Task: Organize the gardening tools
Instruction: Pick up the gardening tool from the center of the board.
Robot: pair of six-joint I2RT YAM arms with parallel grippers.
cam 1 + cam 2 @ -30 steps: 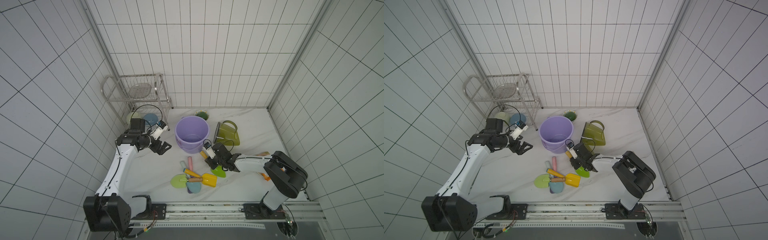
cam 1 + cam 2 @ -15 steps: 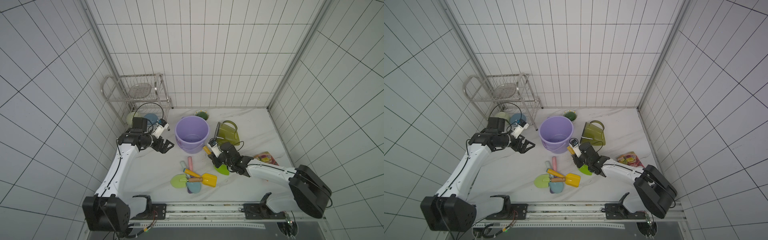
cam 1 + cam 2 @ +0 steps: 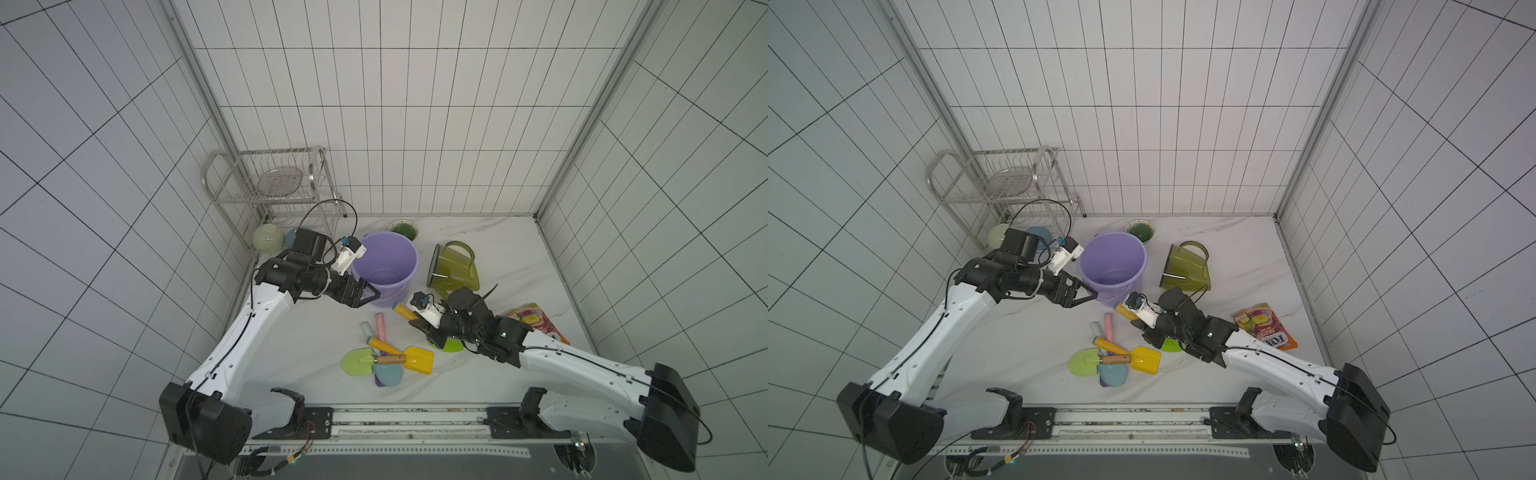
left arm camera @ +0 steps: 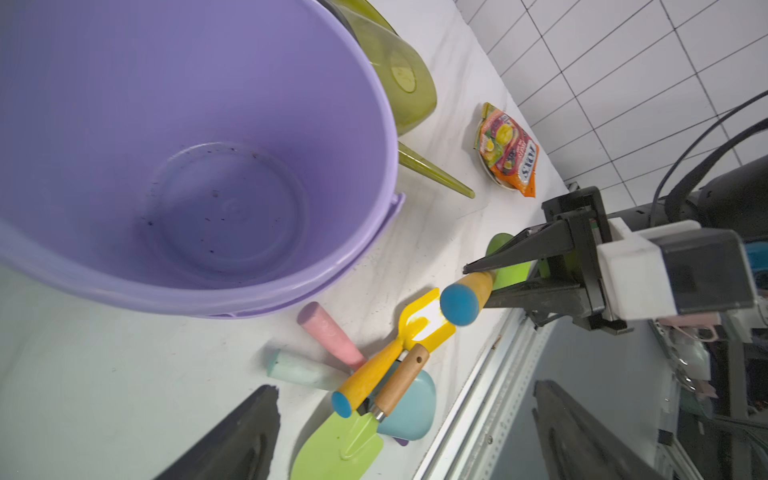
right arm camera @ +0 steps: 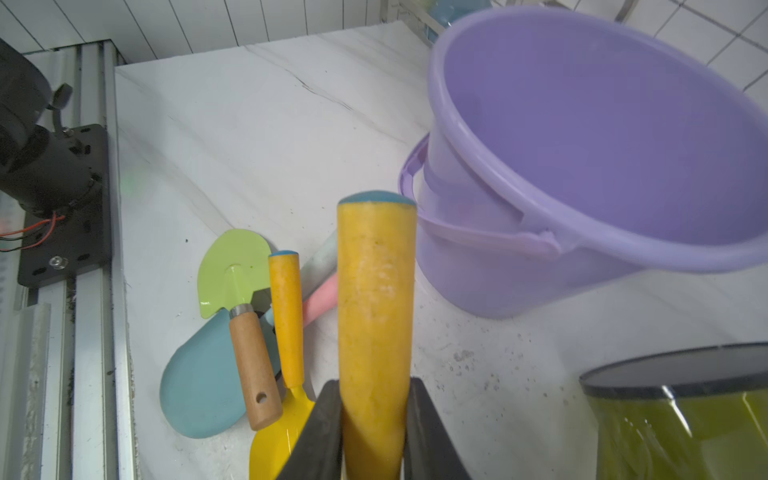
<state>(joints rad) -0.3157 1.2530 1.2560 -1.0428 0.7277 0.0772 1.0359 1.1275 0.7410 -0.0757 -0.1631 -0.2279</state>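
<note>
My right gripper (image 5: 374,432) is shut on the orange handle (image 5: 376,291) of a green-bladed shovel (image 3: 453,345), in front of the lilac bucket (image 3: 384,266). The blue-capped handle end (image 4: 457,305) points toward the bucket. Several more shovels lie crossed in a pile: a light green blade with a wood handle (image 3: 359,361), a yellow one (image 3: 417,359), a teal blade (image 3: 388,376), and pink (image 3: 380,326) and mint (image 3: 365,330) handles. The olive watering can (image 3: 453,266) stands right of the bucket. My left gripper (image 3: 368,297) is open and empty at the bucket's near left side.
An orange snack bag (image 3: 536,326) lies at the right. A wire rack (image 3: 270,183) stands at the back left with bowls (image 3: 266,237) under it. A small green bowl (image 3: 403,228) sits behind the bucket. The arms' mounting rail (image 3: 407,415) runs along the front edge.
My left gripper has moved right, up to the bucket's near side. The right arm's elbow has swung out to the right while its gripper stays shut on the shovel handle.
</note>
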